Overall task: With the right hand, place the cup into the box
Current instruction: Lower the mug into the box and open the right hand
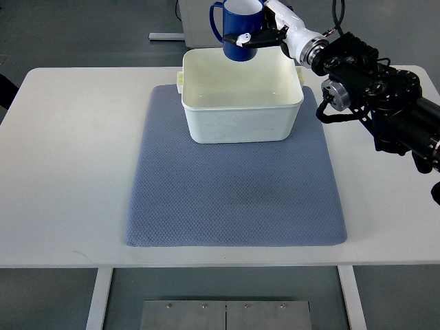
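Broadly, a white rectangular table (62,172) fills most of the view, and a large grey-blue textured mat (234,199) lies across its middle. On the mat's far part, toward twelve o'clock, stands a white rectangular plastic box (240,120), open at the top with its pale inside showing. From the three o'clock edge the black jointed right arm (385,110) reaches up and leftward, narrowing to a white wrist and the right hand (265,34). That hand's fingers are closed around a dark blue ceramic cup (240,27) with a white inside, gripping its side at about the cup's four o'clock. The cup is upright, mouth up, its handle pointing toward nine o'clock. It hangs over the box's far rim at twelve o'clock, its base overlapping that edge; whether it touches the rim I cannot tell.
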Robot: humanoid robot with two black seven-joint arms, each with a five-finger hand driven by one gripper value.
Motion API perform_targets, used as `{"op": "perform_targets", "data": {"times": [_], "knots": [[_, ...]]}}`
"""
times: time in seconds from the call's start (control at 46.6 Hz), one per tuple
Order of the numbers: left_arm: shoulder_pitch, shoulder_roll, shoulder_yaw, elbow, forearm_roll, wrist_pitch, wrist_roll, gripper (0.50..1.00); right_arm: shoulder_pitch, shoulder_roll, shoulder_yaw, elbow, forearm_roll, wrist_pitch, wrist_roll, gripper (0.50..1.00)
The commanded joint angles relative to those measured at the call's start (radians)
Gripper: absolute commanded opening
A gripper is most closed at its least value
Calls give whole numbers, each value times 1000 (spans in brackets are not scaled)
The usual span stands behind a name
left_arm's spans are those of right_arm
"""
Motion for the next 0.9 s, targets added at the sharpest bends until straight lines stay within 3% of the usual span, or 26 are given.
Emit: {"op": "perform_targets", "data": {"times": [0.0,0.88], "knots": [[0,0,0,-1,0,0,0,1000,-6,0,-3,0,0,2,2,500],[0,0,0,-1,0,0,0,1000,-87,0,-3,0,-2,11,3,500]]}}
